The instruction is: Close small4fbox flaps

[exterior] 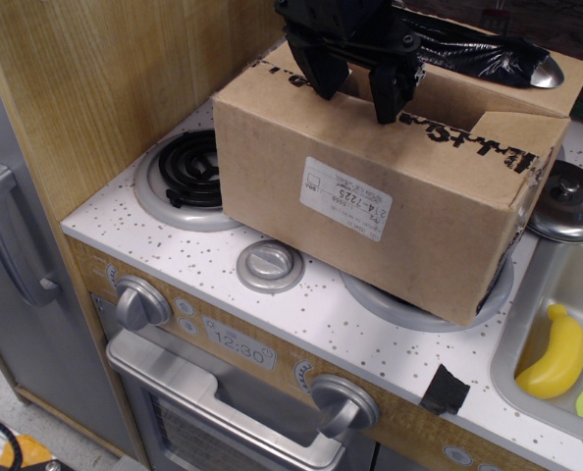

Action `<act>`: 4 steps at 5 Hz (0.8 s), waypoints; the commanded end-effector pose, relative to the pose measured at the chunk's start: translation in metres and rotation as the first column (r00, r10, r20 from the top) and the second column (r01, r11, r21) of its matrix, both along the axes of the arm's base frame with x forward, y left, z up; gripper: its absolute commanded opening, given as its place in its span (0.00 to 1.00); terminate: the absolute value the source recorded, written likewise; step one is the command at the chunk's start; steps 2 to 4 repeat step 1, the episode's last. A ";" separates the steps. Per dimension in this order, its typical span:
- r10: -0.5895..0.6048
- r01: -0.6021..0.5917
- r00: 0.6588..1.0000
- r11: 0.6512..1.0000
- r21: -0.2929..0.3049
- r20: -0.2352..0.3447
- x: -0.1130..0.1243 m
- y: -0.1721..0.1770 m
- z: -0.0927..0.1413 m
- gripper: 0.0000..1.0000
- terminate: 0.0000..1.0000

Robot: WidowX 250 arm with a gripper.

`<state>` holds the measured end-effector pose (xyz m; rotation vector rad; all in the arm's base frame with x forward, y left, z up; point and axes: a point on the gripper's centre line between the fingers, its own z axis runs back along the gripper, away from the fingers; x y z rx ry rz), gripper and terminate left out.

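Observation:
The small4fbox point(370, 211) is a brown cardboard box with a white printed label on its near long side. It sits on the toy stove's right burners. Its near flap point(449, 132), edged with black scribble, lies almost flat over the top. A far flap point(527, 83) stands a little raised behind. My black gripper point(355, 93) hangs over the box's top near edge, its fingers point(323, 74) apart and pointing down, holding nothing. The handwritten number is out of view.
A black coil burner point(188, 167) lies left of the box, beside a wooden wall point(105, 88). A round knob cap point(269, 265) sits in front. A pot lid point(571, 201) and a sink point(527, 339) with a yellow banana toy point(556, 353) are at the right.

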<state>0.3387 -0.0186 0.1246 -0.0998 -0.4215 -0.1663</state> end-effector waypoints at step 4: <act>0.010 -0.011 0.998 1.000 -0.016 -0.065 -0.012 -0.001 -0.019 1.00 1.00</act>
